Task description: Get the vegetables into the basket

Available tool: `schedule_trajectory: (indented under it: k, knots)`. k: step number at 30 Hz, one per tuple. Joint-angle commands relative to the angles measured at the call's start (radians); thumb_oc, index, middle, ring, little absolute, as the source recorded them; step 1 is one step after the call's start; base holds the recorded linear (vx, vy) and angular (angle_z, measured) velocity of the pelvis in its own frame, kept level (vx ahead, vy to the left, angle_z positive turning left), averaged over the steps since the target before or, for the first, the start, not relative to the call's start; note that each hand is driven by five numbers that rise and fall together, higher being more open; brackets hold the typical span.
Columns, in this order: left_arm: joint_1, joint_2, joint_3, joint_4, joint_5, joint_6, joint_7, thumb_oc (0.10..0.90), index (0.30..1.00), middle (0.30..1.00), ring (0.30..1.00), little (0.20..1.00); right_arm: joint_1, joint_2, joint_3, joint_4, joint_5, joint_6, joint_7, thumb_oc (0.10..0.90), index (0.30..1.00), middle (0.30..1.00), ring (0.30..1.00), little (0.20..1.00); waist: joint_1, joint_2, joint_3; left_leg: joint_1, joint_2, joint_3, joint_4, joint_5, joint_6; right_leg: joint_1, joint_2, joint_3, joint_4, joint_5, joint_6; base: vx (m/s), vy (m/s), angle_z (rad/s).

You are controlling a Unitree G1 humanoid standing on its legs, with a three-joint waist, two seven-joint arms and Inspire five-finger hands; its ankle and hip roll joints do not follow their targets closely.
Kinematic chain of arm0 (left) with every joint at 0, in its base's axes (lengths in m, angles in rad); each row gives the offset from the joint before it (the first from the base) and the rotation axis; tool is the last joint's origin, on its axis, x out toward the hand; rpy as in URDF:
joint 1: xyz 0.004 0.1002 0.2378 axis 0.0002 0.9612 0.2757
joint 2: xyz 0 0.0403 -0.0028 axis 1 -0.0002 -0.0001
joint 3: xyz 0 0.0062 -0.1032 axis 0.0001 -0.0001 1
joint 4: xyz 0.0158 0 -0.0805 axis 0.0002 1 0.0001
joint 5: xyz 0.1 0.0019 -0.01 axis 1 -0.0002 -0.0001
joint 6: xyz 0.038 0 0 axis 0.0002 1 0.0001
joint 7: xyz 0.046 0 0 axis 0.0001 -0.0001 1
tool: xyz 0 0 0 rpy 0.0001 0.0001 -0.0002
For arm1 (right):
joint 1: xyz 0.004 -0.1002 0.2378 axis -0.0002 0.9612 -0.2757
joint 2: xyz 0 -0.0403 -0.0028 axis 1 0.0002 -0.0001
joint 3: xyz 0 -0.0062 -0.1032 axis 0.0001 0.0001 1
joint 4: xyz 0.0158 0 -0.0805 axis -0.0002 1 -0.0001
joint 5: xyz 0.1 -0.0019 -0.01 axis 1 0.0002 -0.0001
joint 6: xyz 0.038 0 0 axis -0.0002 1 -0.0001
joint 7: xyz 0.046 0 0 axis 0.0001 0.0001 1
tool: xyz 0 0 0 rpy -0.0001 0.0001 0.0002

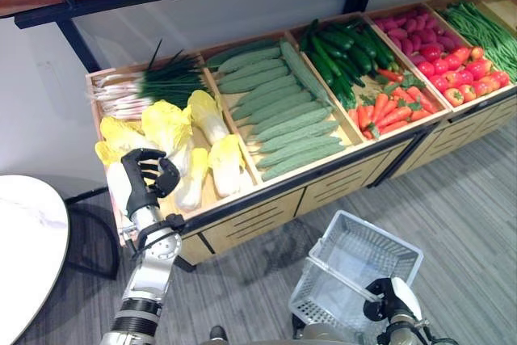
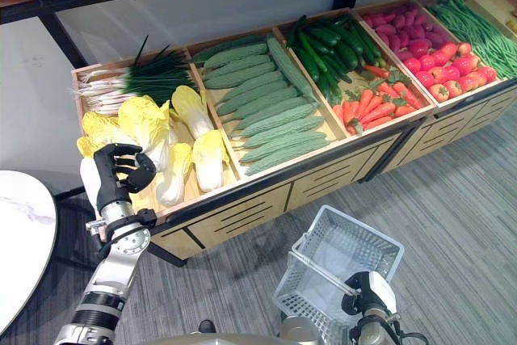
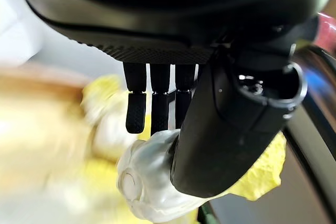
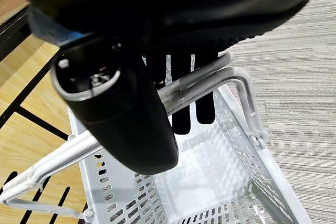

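Along a grey carpet floor (image 1: 477, 224) runs a wooden stall (image 1: 266, 199) of bins: cabbages (image 1: 206, 143), cucumbers (image 1: 283, 119), carrots (image 1: 388, 111), tomatoes (image 1: 464, 78). A white table (image 1: 24, 240) stands at the robot's left. The left hand (image 1: 149, 175) hangs over the cabbages, fingers curled, holding a cabbage; its wrist view shows a cabbage stem just past the thumb, the rest blurred. The right hand (image 4: 157, 98) grips the handle of the basket (image 1: 355, 276), which holds no vegetables.
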Motion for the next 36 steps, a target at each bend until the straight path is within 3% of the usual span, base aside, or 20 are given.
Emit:
schedule_trajectory:
  k: [1,6,8,9,12,17,20,31,36]
  knots:
    - [-0.148,0.092,0.019,-0.099,-0.205,-0.220,-0.069,0.400,0.300,0.300,0.300,0.300,-0.069,-0.001,0.037,-0.007,0.004,-0.038,-0.034,0.400,0.300,0.300,0.300,0.300,-0.017,-0.067,0.002,0.020,0.010,-0.017,0.000,-0.087,-0.013,0.050,-0.099,0.022,-0.001,-0.042,0.098,0.00,0.007,-0.08]
    - [-0.132,0.092,0.006,-0.116,-0.394,-0.259,-0.211,0.400,0.300,0.300,0.300,0.300,-0.066,-0.011,0.025,-0.032,-0.001,-0.023,-0.022,0.400,0.300,0.300,0.300,0.300,-0.023,-0.064,0.002,0.027,0.011,-0.009,0.000,-0.089,-0.015,0.050,-0.097,0.029,-0.001,-0.042,0.098,0.00,0.007,-0.03]
    - [-0.116,0.100,-0.013,-0.146,-0.481,-0.264,-0.316,0.400,0.300,0.300,0.300,0.300,-0.065,-0.012,0.017,-0.037,-0.001,-0.018,-0.012,0.400,0.300,0.300,0.300,0.300,-0.026,-0.062,0.002,0.031,0.012,-0.007,0.000,-0.090,-0.015,0.051,-0.096,0.035,-0.001,-0.043,0.097,0.00,0.013,-0.05]
    - [-0.099,0.090,-0.035,-0.173,-0.587,-0.257,-0.414,0.400,0.300,0.300,0.300,0.300,-0.060,-0.013,0.006,-0.037,0.000,-0.013,-0.005,0.400,0.300,0.300,0.300,0.300,-0.030,-0.059,0.001,0.034,0.012,-0.005,0.000,-0.090,-0.015,0.051,-0.097,0.038,-0.001,-0.042,0.097,0.00,0.000,0.00]
    - [-0.070,0.078,-0.065,-0.225,-0.775,-0.215,-0.577,0.400,0.300,0.300,0.300,0.300,-0.050,-0.011,-0.007,-0.041,-0.006,-0.004,0.004,0.400,0.300,0.300,0.300,0.300,-0.034,-0.054,0.000,0.037,0.012,-0.001,0.000,-0.091,-0.014,0.051,-0.096,0.045,-0.001,-0.042,0.097,0.00,0.000,0.00]
    - [-0.021,0.062,-0.121,-0.262,-0.988,-0.138,-0.750,0.400,0.300,0.300,0.300,0.300,-0.033,-0.005,-0.027,-0.045,-0.024,0.012,0.016,0.400,0.300,0.300,0.300,0.300,-0.042,-0.049,-0.005,0.046,0.011,0.005,0.000,-0.094,-0.013,0.051,-0.094,0.056,-0.001,-0.042,0.098,0.00,0.001,-0.07]
    - [-0.006,0.071,-0.144,-0.282,-1.020,-0.116,-0.808,0.400,0.300,0.300,0.300,0.300,-0.029,0.000,-0.031,-0.042,-0.026,0.016,0.023,0.400,0.300,0.300,0.300,0.300,-0.041,-0.047,-0.008,0.049,0.011,0.008,0.000,-0.096,-0.012,0.051,-0.093,0.061,-0.001,-0.043,0.097,0.01,-0.008,-0.13]
    - [0.012,0.116,-0.177,-0.314,-1.016,-0.111,-0.863,0.400,0.300,0.300,0.300,0.300,-0.014,0.014,-0.039,-0.017,-0.015,0.019,0.050,0.400,0.300,0.300,0.300,0.300,-0.041,-0.047,-0.010,0.070,0.001,0.024,0.000,-0.104,0.001,0.052,-0.097,0.073,-0.001,-0.044,0.104,0.01,0.009,-0.03]
    - [-0.012,0.137,-0.175,-0.302,-1.011,-0.119,-0.868,0.400,0.300,0.300,0.300,0.300,-0.032,0.014,-0.040,-0.015,-0.001,0.026,0.075,0.400,0.300,0.300,0.300,0.300,-0.033,-0.067,0.015,0.034,-0.017,0.034,0.052,-0.103,0.011,0.043,-0.109,0.094,-0.001,-0.031,0.108,-0.02,0.030,-0.08]
